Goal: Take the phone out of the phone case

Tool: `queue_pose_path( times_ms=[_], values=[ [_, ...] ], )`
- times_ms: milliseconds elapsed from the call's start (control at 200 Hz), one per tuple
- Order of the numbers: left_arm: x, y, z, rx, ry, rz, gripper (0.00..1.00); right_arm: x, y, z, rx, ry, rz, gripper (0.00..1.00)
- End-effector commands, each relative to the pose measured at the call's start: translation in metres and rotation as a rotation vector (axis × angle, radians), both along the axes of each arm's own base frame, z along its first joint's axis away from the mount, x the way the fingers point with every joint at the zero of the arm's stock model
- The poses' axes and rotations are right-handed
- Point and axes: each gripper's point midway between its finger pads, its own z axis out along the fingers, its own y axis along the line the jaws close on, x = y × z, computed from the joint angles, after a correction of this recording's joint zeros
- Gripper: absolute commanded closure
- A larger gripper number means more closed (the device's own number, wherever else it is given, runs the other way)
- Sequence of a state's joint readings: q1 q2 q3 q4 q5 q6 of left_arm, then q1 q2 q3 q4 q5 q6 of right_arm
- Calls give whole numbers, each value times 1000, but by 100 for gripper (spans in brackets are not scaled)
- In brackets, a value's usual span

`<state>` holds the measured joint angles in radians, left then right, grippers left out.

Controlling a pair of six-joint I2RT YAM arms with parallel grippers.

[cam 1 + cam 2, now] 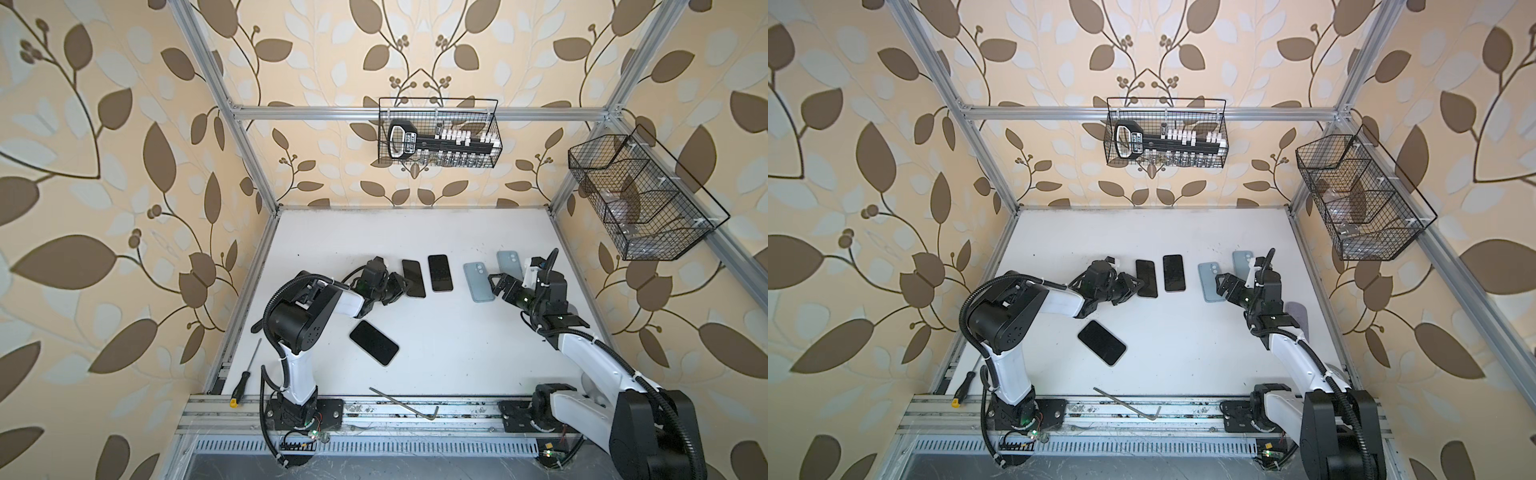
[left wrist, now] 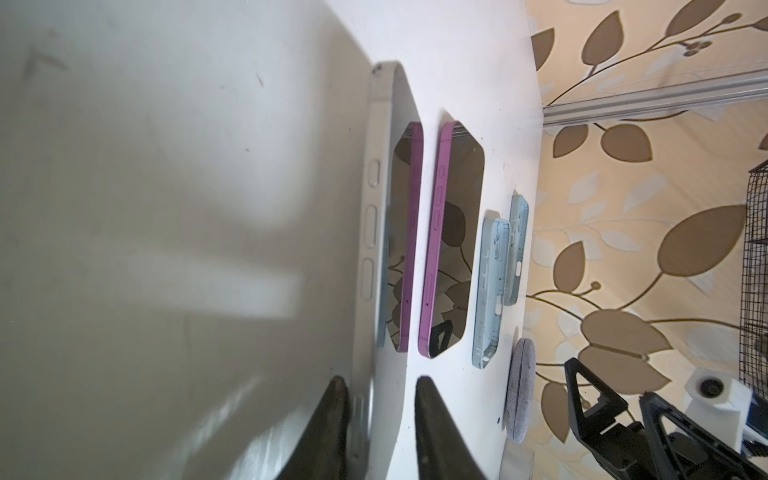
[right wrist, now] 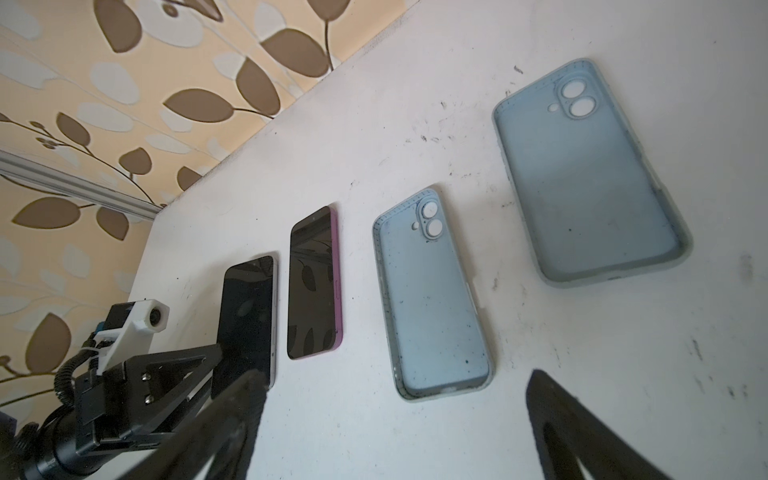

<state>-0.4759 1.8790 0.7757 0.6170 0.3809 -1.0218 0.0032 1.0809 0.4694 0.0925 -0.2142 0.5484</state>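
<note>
Toward the front-left of the table (image 1: 415,232), apart from the rest, a third phone (image 1: 374,343) is seen lying askew, screen up. Whether a case is on it cannot be told from a top view, though it is judged to be the unit not yet done. Next, the left gripper (image 1: 404,284) is found low at the left long edge of the pale-edged phone (image 1: 415,276), near that phone's front end. In the left wrist view the fingers (image 2: 432,415) stand a little apart with the phone's edge between them. One lies close against that edge and the other is seen clear of the screen, so nothing is judged to be clamped. This phone is laid flat in a row across the middle of the table, just beside the purple phone (image 1: 440,273); both appear bare. Further right, two empty blue cases, the left case (image 1: 476,280) and the right case (image 1: 508,262), are laid hollow side up. The right gripper (image 1: 498,284) is held wide apart and empty, above the gap between them. The step in hand is judged to be release of the pale-edged phone. For a clean release the jaws should be widened fully before any retreat. The gripper should then be drawn straight back toward the left edge, so that the phone is neither dragged nor tipped against its purple neighbour.
</note>
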Motion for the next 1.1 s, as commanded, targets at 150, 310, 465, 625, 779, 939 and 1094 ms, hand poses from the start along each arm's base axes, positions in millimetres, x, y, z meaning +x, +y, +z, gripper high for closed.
queue_pose_path(
  times_ms=[150,310,465,625,779,939,1094],
  values=[
    [6,14,8,60,-47,33,61,-5,11,0,-45,5,63,2],
    [4,24,14,119,-49,55,45,-6,34,5,-104,-2,154,2],
    [-1,37,42,188,-83,73,20,-9,66,17,-159,-26,280,1],
    [-11,73,91,291,-81,137,2,-20,117,25,-211,-35,453,1],
    [-30,128,142,337,-67,236,1,-42,174,27,-284,-34,625,1],
    [-61,183,161,338,28,332,1,-64,228,28,-341,-37,751,1],
    [-92,220,162,316,105,414,1,-85,276,14,-421,-24,848,1]
  ],
)
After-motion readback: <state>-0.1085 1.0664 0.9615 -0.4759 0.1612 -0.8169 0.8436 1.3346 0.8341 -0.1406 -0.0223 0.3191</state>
